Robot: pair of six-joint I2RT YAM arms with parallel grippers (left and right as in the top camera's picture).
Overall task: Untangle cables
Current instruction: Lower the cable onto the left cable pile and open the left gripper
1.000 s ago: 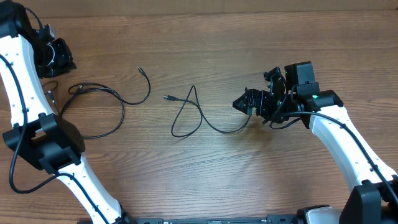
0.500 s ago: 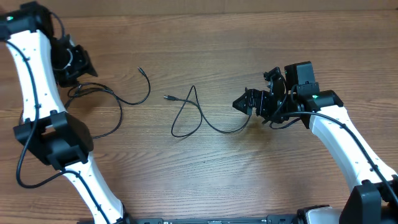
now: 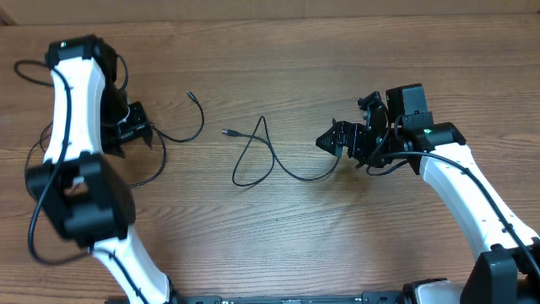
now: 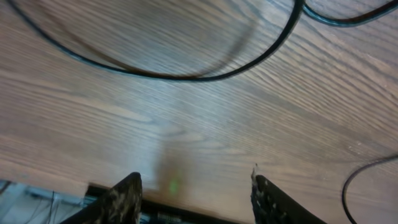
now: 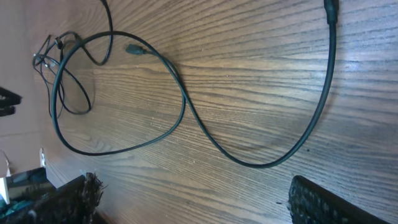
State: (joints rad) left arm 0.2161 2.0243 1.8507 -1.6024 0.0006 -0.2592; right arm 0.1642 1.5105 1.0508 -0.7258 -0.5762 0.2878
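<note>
Overhead: the looped cable (image 3: 253, 165) lies mid-table (image 3: 278, 253), one end just beside the right gripper (image 3: 325, 141). The second cable (image 3: 173, 139) sprawls by the left gripper (image 3: 137, 127).

Left wrist: the left gripper is spread open with nothing in it, and a strand arcs ahead. Closing here, it'd grab only air.

Right wrist: this one's wide open and empty too, with the looped cable running out in front. Tug that carelessly and I reckon the crossing cinches into a knot.
</note>
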